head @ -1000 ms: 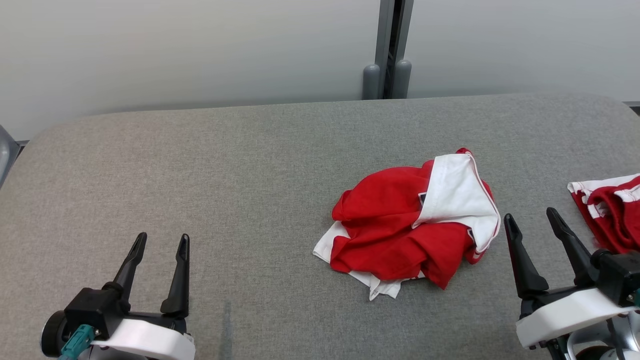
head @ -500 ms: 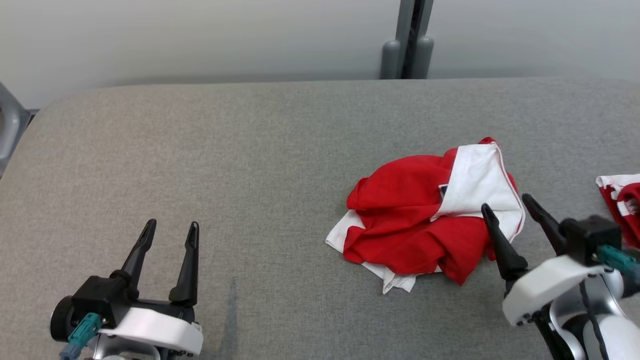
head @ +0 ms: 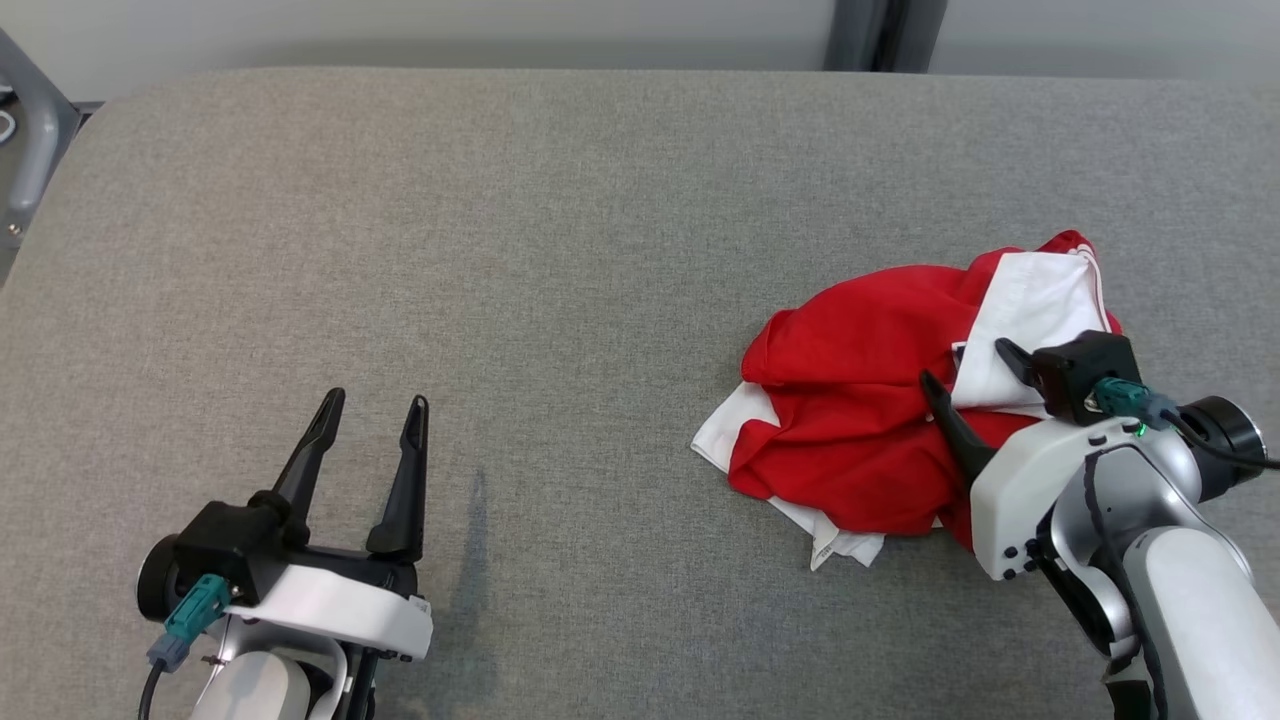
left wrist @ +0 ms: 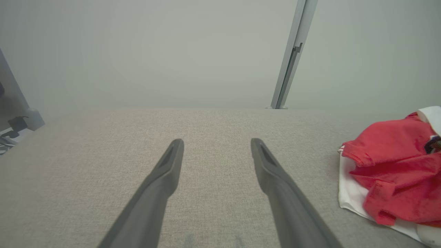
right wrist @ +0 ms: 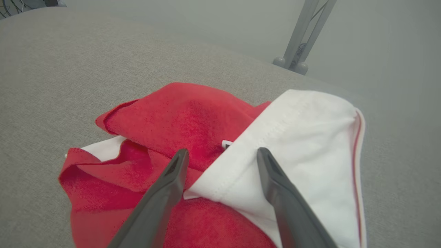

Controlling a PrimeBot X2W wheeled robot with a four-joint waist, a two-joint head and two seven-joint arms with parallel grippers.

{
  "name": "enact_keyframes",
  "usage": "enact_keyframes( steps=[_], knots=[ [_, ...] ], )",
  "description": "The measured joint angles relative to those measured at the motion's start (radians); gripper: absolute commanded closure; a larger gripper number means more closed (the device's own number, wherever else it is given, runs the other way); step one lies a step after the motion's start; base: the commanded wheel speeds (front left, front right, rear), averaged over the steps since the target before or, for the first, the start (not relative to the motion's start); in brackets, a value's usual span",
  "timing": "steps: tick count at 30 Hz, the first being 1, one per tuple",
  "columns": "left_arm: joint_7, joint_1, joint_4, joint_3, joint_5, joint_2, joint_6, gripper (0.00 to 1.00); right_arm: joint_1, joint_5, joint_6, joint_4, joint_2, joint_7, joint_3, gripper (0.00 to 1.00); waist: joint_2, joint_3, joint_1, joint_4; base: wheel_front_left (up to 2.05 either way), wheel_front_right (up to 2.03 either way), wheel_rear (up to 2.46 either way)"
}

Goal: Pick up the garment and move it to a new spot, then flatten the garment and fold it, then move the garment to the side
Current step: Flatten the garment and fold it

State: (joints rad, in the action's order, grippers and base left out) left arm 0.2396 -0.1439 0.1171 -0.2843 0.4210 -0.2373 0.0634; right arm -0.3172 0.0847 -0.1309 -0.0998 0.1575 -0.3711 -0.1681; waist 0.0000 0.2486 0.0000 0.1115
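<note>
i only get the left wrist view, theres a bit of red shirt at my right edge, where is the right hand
observer: the right hand is over the right side of the shirt.
operator: is it gripping
observer: no, it's open. In the right wrist view its fingers straddle the edge of a white fold, with nothing pinched.
operator: is the shirt flat
observer: no, it's a crumpled heap. The head view shows a white corner sticking out at its near edge.
</note>
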Motion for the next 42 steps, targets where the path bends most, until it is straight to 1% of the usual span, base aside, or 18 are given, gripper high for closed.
enact_keyframes(
  steps=[2,3,4,5,6,7,14,19,22,27,29,31,32,33,35,36,40,42],
  knots=[
    [0.005,-0.009,0.013,0.0,0.0,0.005,-0.003,0.0,-0.006,-0.013,0.0,-0.01,0.0,-0.028,0.0,0.0,0.0,0.008,0.0,0.002,0.0,0.0,0.0],
    [0.005,-0.009,0.013,0.0,0.0,0.005,-0.003,0.0,-0.006,-0.013,0.0,-0.01,0.0,-0.028,0.0,0.04,0.0,0.008,0.0,0.002,0.0,0.0,0.0],
    [0.008,-0.011,0.019,0.0,0.0,0.007,-0.009,0.0,-0.006,-0.022,0.0,-0.01,0.0,-0.037,0.004,0.51,0.0,0.011,0.0,0.002,0.0,0.0,0.0],
    [0.01,-0.014,0.028,0.001,0.0,0.01,-0.011,0.0,-0.006,-0.026,0.0,-0.005,-0.006,-0.051,0.013,0.62,0.0,0.014,0.0,0.0,0.0,0.0,0.0],
    [0.01,-0.014,0.028,0.001,0.0,0.01,-0.011,0.0,-0.006,-0.026,0.0,-0.005,-0.006,-0.051,0.013,0.77,0.0,0.014,0.0,0.0,0.0,0.0,0.0],
    [0.012,-0.015,0.032,0.002,0.0,0.011,-0.012,0.0,-0.006,-0.029,0.0,0.001,-0.01,-0.059,0.02,1.0,0.0,0.014,0.0,-0.002,0.0,0.0,0.0],
    [0.017,-0.026,0.051,0.012,-0.004,0.014,-0.025,0.0,0.017,-0.016,0.0,0.083,-0.033,-0.066,0.061,1.0,0.0,0.012,0.0,-0.02,0.0,0.0,0.0],
    [0.018,-0.027,0.053,0.025,-0.008,0.01,-0.027,0.0,0.023,0.022,0.0,0.17,-0.059,-0.013,0.108,1.0,0.0,0.001,0.0,-0.042,0.0,0.0,0.0],
    [0.02,-0.026,0.051,0.03,-0.011,0.007,-0.027,0.0,0.025,0.05,0.0,0.225,-0.072,0.034,0.151,1.0,0.0,-0.008,0.0,-0.056,0.0,0.0,0.0],
    [0.02,-0.023,0.044,0.035,-0.015,0.002,-0.027,0.0,0.052,0.109,0.0,0.285,-0.087,0.103,0.264,1.0,0.0,-0.021,0.0,-0.078,0.0,0.0,0.0],
    [0.02,-0.023,0.039,0.036,-0.016,0.0,-0.027,0.0,0.074,0.174,0.0,0.283,-0.095,0.124,0.321,1.0,0.0,-0.023,0.0,-0.083,0.0,0.0,0.0],
    [0.021,-0.023,0.036,0.036,-0.016,-0.001,-0.027,0.0,0.105,0.204,0.0,0.256,-0.098,0.137,0.386,1.0,0.0,-0.022,0.0,-0.085,0.0,0.0,0.0],
    [0.021,-0.023,0.035,0.036,-0.016,-0.002,-0.027,0.0,0.119,0.239,0.0,0.234,-0.102,0.152,0.416,1.0,0.0,-0.02,0.0,-0.086,0.0,0.0,0.0],
    [0.021,-0.023,0.035,0.036,-0.016,-0.002,-0.027,0.0,0.127,0.278,0.0,0.206,-0.104,0.166,0.447,1.0,0.0,-0.019,0.0,-0.087,0.0,0.0,0.0],
    [0.021,-0.023,0.033,0.036,-0.016,-0.003,-0.027,0.0,0.145,0.303,0.0,0.138,-0.104,0.195,0.502,1.0,0.0,-0.014,0.0,-0.088,0.0,0.0,0.0],
    [0.021,-0.023,0.033,0.035,-0.016,-0.002,-0.027,0.0,0.15,0.338,0.0,0.095,-0.106,0.208,0.522,1.0,0.0,-0.012,0.0,-0.088,0.0,0.0,0.0],
    [0.021,-0.023,0.033,0.031,-0.016,-0.003,-0.027,0.0,0.147,0.424,0.0,-0.07,-0.108,0.271,0.539,1.0,0.0,-0.003,0.0,-0.091,0.0,0.0,0.0],
    [0.021,-0.023,0.032,0.03,-0.016,-0.004,-0.027,0.0,0.136,0.438,0.0,-0.123,-0.11,0.313,0.535,1.0,0.0,0.0,0.0,-0.092,0.0,0.0,0.0]
  ],
)
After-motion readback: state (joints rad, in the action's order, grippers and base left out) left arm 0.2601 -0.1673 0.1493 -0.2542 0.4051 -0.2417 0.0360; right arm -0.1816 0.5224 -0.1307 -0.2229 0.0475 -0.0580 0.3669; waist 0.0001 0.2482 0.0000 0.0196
